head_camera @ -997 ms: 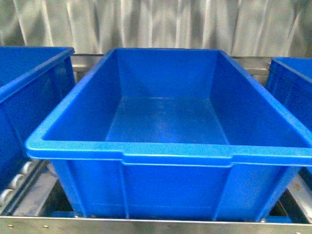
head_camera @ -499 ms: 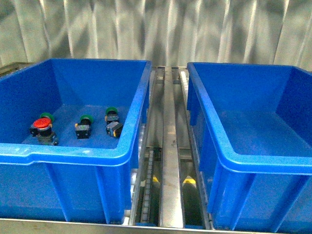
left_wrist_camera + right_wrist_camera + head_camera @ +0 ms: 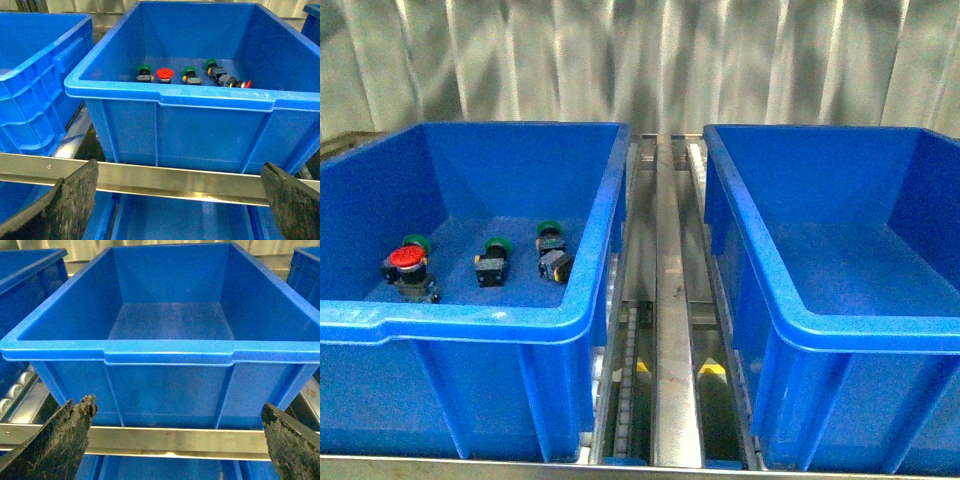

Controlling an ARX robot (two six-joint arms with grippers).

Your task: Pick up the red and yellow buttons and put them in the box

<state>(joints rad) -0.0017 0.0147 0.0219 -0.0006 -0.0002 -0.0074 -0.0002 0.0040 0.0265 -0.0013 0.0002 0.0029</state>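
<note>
The left tool [image 3: 180, 167] and the right tool [image 3: 177, 405] both gape wide, holding nothing. A red button [image 3: 164, 74] sits among green-capped buttons [image 3: 145, 69] on the floor of the left-hand bin [image 3: 470, 325]. The box [image 3: 860, 335] stands to its right, a metal rail [image 3: 675, 300] between them.

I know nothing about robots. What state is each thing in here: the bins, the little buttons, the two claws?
Left bin: holds all the buttons.
Right box: empty.
First red button: cap up, in the left bin.
Second red button: appears tipped on its side.
Green buttons: resting in the left bin.
Left gripper: open, holding nothing.
Right gripper: open, holding nothing.
</note>
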